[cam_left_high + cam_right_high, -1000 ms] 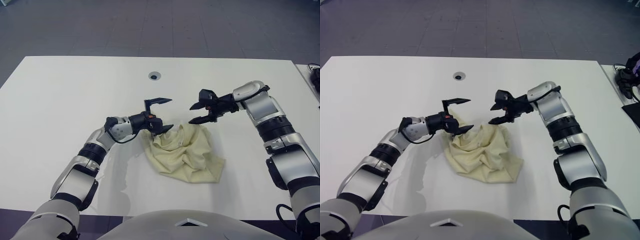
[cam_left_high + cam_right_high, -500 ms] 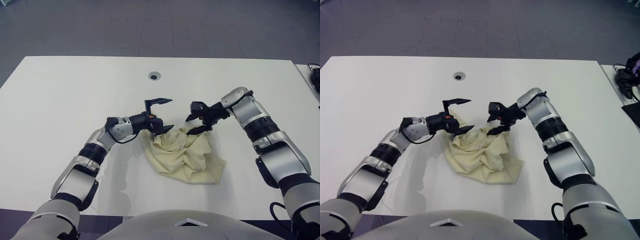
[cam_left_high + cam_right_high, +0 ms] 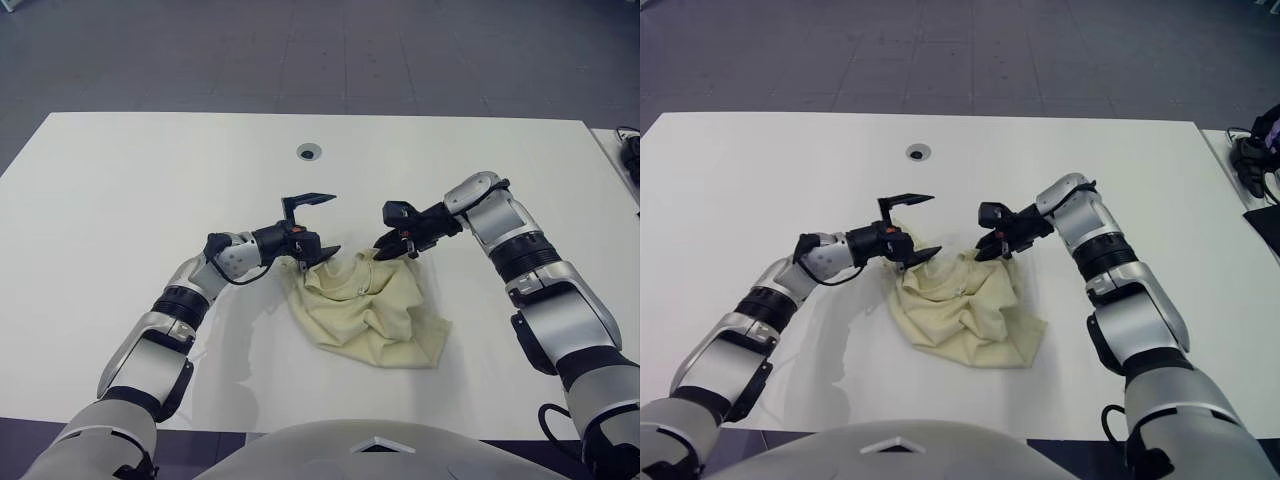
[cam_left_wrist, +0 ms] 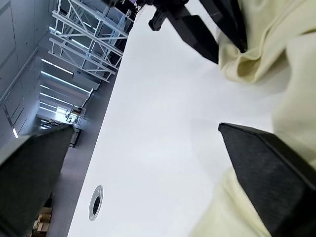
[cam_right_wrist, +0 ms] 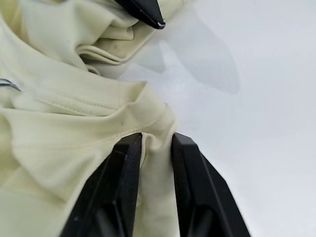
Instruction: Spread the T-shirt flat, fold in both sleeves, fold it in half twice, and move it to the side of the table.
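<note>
White table [image 3: 150, 170] has the crumpled T-shirt [image 3: 375, 310] mid-way, right gripper [image 5: 155, 143] pinching a fold, left gripper [image 3: 333, 224] spread wide at its edge.

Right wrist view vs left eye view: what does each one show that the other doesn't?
Right wrist, not left eye: the stitched hem of the T-shirt up close, with a fold of it pinched between the right claw fingers. Left eye, not right wrist: the whole crumpled shirt lying on the table, the round hole in the tabletop, and the left claw open wide at the shirt's far left corner. Shared: the shirt, the right claw shut on it, and a left claw fingertip at the cloth.
</note>
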You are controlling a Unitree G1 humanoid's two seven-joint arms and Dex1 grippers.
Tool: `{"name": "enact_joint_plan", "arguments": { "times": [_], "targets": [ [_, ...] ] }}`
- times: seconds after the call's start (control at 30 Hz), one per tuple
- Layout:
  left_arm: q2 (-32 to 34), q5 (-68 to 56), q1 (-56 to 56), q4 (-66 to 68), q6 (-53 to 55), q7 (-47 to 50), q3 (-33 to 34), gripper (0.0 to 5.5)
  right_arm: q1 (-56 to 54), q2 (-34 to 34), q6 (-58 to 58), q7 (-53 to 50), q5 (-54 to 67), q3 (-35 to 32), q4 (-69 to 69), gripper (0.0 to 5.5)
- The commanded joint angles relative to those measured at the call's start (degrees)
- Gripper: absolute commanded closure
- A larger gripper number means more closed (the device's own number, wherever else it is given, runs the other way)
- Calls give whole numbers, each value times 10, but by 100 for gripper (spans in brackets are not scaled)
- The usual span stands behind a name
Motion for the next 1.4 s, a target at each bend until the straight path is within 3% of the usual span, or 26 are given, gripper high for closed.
{"name": "enact_joint_plan", "arguments": {
  "times": [0.03, 0.1, 0.33, 0.67, 1.0, 1.2, 1.4],
  "targets": [
    [23, -34, 30, -23, 47, 1, 40, 10, 1, -5, 5, -19, 10, -27, -6, 525],
    [23, -54, 45, -33, 69, 2, 57, 10, 9, -10, 5, -25, 10, -33, -12, 549],
    [27, -72, 71, -72, 101, -7, 75, 10, 10, 0, -2, -53, 7, -43, -2, 549],
    [20, -71, 72, -88, 113, -14, 71, 10, 10, 11, 13, -31, -7, -18, 0, 385],
    [15, -67, 73, -89, 114, -15, 68, 10, 17, 18, 13, -27, -29, 6, 2, 549],
    [19, -97, 76, -104, 130, -21, 90, 10, 6, 9, 12, -72, 1, -49, -16, 549],
    [34, -216, 80, -183, 245, -66, 161, 10, 29, -19, 17, -152, 42, -138, -83, 549]
  ]
}}
